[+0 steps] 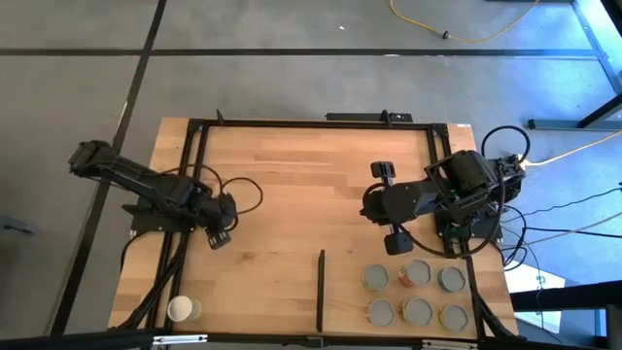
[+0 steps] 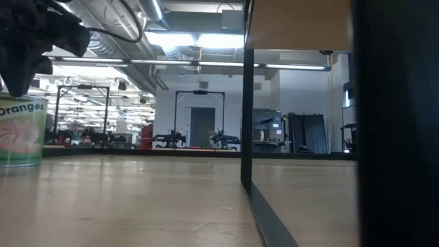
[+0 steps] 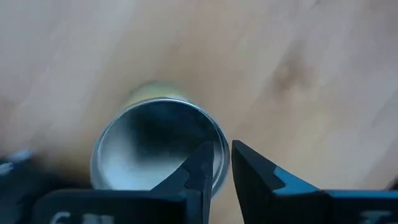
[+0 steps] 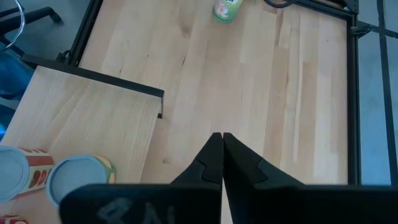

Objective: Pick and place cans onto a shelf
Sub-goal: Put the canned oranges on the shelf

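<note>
Nearest to the low camera, a lone can (image 2: 20, 130) with the word "Oranges" on its green label is standing upright at the front left corner of the tabletop (image 1: 292, 175). From above, this can (image 1: 183, 309) is showing a pale top, and it is sitting well apart from all the others.

Going to the right, the left gripper (image 1: 222, 235) is hanging over the left part of the table, near this can but not touching it. Its wrist camera is looking down onto the can's shiny top (image 3: 155, 146). The fingers (image 3: 199, 171) are standing only slightly apart, with a narrow gap, and they are gripping nothing.

Farther right, the black strip (image 1: 321, 290) is marking the left edge of the shelf (image 1: 340, 292), which is lying at the front right of the table. Six cans (image 1: 416, 295) are standing on it in two rows of three, close to each other.

Behind the shelf, the right gripper (image 1: 369, 206) is hovering above the bare wood. Its fingers (image 4: 214, 158) are pressing together and holding nothing.
</note>
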{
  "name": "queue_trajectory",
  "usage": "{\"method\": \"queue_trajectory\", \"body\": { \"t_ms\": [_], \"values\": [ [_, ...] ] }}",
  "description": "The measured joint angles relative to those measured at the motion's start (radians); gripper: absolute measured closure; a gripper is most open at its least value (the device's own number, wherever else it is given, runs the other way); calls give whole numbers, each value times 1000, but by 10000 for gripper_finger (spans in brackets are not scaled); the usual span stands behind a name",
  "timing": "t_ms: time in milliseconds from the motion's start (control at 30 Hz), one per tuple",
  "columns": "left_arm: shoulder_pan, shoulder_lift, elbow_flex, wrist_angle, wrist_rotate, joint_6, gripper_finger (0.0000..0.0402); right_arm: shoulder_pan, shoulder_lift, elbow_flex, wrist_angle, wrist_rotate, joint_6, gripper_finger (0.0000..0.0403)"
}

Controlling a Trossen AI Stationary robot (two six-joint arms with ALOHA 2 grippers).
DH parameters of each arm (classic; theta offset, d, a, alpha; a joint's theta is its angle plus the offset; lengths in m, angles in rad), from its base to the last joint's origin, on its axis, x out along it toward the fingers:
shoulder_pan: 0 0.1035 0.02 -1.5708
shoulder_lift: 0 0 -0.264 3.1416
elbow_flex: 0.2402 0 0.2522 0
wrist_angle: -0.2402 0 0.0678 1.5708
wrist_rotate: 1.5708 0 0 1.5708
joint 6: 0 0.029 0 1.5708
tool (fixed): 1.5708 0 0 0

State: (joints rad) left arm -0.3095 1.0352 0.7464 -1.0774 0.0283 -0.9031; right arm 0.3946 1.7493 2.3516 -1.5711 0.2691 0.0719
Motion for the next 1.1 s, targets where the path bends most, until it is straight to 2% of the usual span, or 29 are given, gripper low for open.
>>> {"method": "queue_trajectory", "body": {
  "t_ms": [167,433,700,1100],
  "values": [
    [-15,40,3,17,-7,-1,348,0,0,0,0,0,-5,397],
    [-19,38,2,9,-9,-2,348,0,0,0,0,0,-5,397],
    [-18,34,65,-171,-74,22,348,0,0,0,0,0,3,397],
    [-18,34,68,-205,-96,20,348,0,1,0,10,0,16,397]
  ]
}}
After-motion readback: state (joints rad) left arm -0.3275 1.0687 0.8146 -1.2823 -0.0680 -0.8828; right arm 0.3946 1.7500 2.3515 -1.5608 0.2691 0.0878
